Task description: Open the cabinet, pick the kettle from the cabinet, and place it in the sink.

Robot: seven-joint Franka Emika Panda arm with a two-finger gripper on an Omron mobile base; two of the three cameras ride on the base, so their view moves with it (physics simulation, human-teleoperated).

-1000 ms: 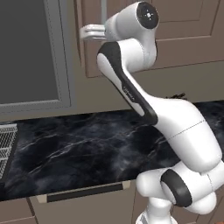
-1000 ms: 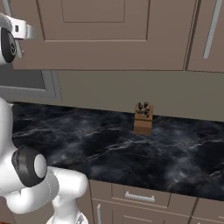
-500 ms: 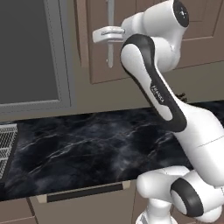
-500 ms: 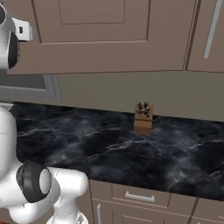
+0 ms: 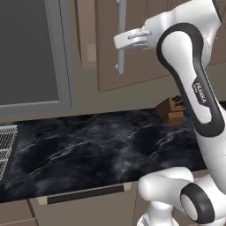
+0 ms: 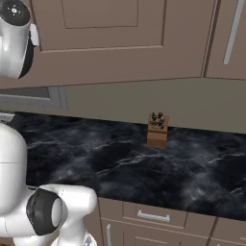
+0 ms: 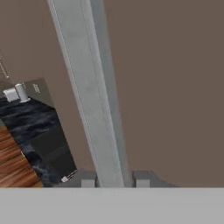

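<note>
Gripper (image 5: 120, 40) is clenched on the silver bar handle (image 7: 89, 92) of your cabinet (image 5: 132, 66); the bar runs straight up between its fingertips (image 7: 87, 178).

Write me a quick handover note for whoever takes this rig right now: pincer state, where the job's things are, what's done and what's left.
Pincer: shut on the cabinet handle; the hand view shows the silver bar running between the two fingertips.
Cabinet: in the left base view the door looks swung partly out from the wall, with the pincer at its handle.
Kettle and sink: I can't place either from these views.
Nearby: a knife block stands on the dark marble counter, and a wire dish rack sits at the counter's left end.
Done: handle gripped, door apparently started.
Left: finish opening, release, take the kettle out, place it in the sink.
</note>
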